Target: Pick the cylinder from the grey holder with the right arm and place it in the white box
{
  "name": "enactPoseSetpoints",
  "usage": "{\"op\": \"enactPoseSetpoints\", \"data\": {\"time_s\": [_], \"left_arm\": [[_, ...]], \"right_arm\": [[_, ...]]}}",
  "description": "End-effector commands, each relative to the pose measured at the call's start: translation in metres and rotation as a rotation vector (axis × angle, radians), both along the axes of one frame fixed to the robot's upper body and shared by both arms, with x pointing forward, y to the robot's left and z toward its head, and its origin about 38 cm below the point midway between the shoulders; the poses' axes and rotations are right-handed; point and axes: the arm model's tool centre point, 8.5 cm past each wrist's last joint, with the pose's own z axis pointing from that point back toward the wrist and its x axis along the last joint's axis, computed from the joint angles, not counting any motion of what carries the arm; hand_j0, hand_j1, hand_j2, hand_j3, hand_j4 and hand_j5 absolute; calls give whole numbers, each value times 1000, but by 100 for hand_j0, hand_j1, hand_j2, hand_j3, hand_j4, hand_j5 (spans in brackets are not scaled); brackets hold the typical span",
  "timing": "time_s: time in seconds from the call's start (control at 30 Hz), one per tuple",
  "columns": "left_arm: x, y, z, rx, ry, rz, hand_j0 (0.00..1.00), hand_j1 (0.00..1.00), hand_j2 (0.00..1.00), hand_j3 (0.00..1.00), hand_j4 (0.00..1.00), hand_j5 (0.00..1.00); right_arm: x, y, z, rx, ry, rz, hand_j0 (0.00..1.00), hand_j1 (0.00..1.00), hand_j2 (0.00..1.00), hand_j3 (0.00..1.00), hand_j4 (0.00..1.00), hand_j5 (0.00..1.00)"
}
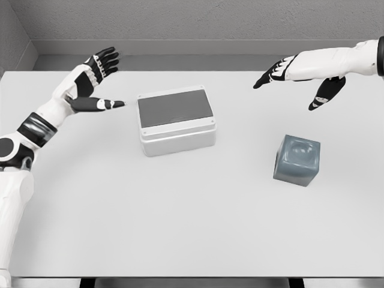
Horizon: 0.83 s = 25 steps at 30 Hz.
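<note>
Head view: grey holder (pixel 297 159) near right on the white table (pixel 192 240); I can't make out the cylinder in it. White box (pixel 176 120) mid-table, left of the holder. My right hand (pixel 300 75) hovers far right, fingers spread, empty. My left hand (pixel 93 81) far left, also spread and empty.

box (pixel 176 120) sits centre-left on table (pixel 180 228); holder (pixel 297 159) right of it, slightly nearer, well apart. left hand (pixel 90 81) left of box, right hand (pixel 300 75) behind holder.

White table (pixel 180 240), grey textured walls (pixel 180 18)
</note>
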Motion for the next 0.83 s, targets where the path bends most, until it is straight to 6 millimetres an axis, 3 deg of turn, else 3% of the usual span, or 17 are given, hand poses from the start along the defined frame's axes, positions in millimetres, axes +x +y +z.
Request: {"op": "enactPoseSetpoints", "data": {"time_s": [0.0,0.13,0.17,0.33,0.37,0.5,0.6,0.8], "left_arm": [[0,35,-16,53,106,85,100,100,100,100,100,100],[-7,40,6,-40,46,63,100,100,100,100,100,100],[-20,56,26,-52,8,44,100,100,100,100,100,100],[-76,85,66,-27,-124,-31,100,100,100,100,100,100],[-79,86,72,-17,-190,-35,100,100,100,100,100,100],[-81,80,66,-7,-189,-53,100,100,100,100,100,100],[-81,50,42,-16,-126,-128,100,100,100,100,100,100],[-82,35,37,-27,-119,-163,100,100,100,100,100,100]], "right_arm": [[0,0,1,5,2,-3,100,100,100,100,100,100],[0,1,1,5,0,0,100,100,100,100,100,100],[0,1,0,4,2,0,100,100,100,100,100,100],[0,1,0,4,2,0,100,100,100,100,100,100],[0,1,0,4,2,0,100,100,100,100,100,100],[-1,2,-1,4,3,2,100,100,100,100,100,100],[-1,2,-1,4,4,4,100,100,100,100,100,100],[-1,3,-1,4,4,6,100,100,100,100,100,100]]}}
